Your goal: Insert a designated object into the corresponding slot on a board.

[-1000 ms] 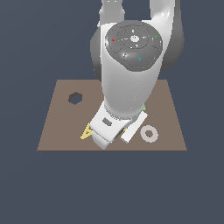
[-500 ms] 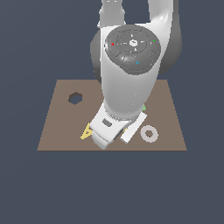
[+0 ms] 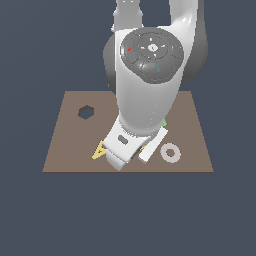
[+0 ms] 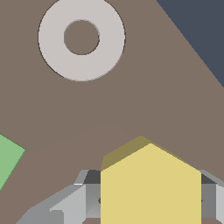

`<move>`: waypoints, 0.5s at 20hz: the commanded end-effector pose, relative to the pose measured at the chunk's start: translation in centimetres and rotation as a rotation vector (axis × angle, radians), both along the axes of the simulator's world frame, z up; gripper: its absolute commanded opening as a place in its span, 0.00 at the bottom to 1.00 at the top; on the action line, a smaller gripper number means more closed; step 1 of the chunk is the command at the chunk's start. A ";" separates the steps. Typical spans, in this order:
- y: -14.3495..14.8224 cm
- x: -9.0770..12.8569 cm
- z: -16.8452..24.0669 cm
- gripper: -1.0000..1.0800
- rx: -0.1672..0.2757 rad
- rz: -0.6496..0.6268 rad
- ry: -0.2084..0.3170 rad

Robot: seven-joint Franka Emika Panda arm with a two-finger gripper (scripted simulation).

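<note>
Wrist view: yellow hexagonal block sits between the gripper fingers, jaws pressed against its two sides, so it is clamped. Grey ring lies on the board in the upper left of the frame; green rectangle shows at the left edge.

Exterior view: the arm hides the block. Hexagonal slot is empty, upper left of the board, well apart from the gripper; the yellow A piece peeks out beside the arm.

Step, as judged: grasp made, transport pending. The next move calls for a lift, travel to the slot, and matching the hexagon's corners before lowering.
</note>
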State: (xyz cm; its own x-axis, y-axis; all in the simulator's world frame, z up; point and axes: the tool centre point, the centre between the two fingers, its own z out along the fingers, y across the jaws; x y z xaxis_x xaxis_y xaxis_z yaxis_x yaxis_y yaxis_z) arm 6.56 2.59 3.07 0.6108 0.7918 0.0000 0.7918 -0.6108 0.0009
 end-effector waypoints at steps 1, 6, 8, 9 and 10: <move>0.1 -0.2 0.0 0.00 0.000 0.021 0.000; 0.2 -1.1 0.0 0.00 0.000 0.097 0.000; 0.3 -1.6 0.1 0.00 0.000 0.138 0.000; 0.3 -1.8 0.1 0.00 0.000 0.161 0.000; 0.3 -2.1 0.1 0.00 0.000 0.185 0.000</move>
